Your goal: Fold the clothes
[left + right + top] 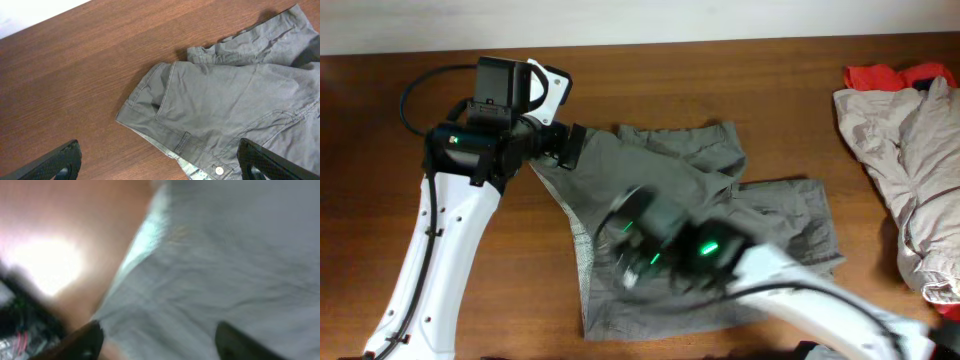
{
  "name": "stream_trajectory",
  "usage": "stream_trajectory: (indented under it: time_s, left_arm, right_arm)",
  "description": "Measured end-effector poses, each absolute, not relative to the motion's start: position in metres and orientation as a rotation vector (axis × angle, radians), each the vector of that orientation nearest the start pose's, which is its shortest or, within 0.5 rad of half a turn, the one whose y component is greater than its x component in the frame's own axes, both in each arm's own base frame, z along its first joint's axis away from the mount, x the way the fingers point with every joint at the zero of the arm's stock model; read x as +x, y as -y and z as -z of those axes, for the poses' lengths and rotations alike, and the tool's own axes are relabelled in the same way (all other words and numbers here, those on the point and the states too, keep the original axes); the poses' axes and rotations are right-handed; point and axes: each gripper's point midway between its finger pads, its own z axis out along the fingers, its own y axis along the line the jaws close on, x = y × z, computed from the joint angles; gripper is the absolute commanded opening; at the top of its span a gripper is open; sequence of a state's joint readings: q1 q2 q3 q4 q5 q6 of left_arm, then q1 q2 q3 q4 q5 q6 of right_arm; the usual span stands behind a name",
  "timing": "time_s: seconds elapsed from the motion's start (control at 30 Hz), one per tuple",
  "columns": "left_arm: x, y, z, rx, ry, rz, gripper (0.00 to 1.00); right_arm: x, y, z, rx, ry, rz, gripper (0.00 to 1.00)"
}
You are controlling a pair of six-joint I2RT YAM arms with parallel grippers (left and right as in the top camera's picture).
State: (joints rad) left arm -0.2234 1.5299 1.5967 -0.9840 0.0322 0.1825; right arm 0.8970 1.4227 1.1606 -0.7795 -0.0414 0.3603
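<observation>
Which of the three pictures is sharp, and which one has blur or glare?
Left wrist view: sharp; the shorts show seams and a button. Overhead view: the table is sharp, but the right gripper is smeared over the shorts. Right wrist view: all blurred, with bright glare on the wood at the left.

Blurred grey shorts on brown table; end effector, jaws apparently apart.
</observation>
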Motion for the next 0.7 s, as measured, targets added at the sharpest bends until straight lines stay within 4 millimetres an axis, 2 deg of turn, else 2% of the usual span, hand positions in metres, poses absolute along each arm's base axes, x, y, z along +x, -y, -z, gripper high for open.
stream_trajectory:
  time_s: [0.13, 0.23, 0.33, 0.37, 0.43, 0.47, 0.5, 0.6, 0.7]
  left_arm:
    - [0.385, 0.093, -0.256, 0.514, -2.453, 0.061, 0.99]
    - [0.383, 0.095, -0.255, 0.492, -2.461, 0.084, 0.99]
    - [0.382, 0.101, -0.256, 0.492, -2.461, 0.136, 0.99]
    - [0.380, 0.104, -0.255, 0.495, -2.464, 0.162, 0.99]
    - [0.377, 0.109, -0.253, 0.501, -2.479, 0.205, 0.99]
    - [0.372, 0.112, -0.247, 0.505, -2.513, 0.239, 0.99]
    - [0.371, 0.113, -0.243, 0.505, -2.527, 0.248, 0.99]
    - [0.370, 0.116, -0.220, 0.502, -2.616, 0.279, 0.98]
    - [0.376, 0.119, -0.186, 0.484, -2.715, 0.299, 0.91]
  right_arm:
    - [0.288, -0.211, -0.196, -0.351, -2.537, -0.472, 0.84]
    - [0.326, -0.151, -0.200, -0.143, -2.530, -0.459, 0.84]
    - [0.355, -0.100, -0.184, -0.011, -2.555, -0.468, 0.83]
    - [0.363, -0.089, -0.176, 0.005, -2.559, -0.481, 0.82]
    - [0.382, -0.066, -0.155, 0.042, -2.573, -0.512, 0.81]
    - [0.395, -0.049, -0.132, 0.070, -2.592, -0.545, 0.80]
    - [0.397, -0.047, -0.128, 0.074, -2.595, -0.549, 0.80]
    - [0.421, -0.035, -0.104, 0.069, -2.565, -0.593, 0.80]
    - [0.439, -0.034, -0.083, 0.044, -2.537, -0.616, 0.80]
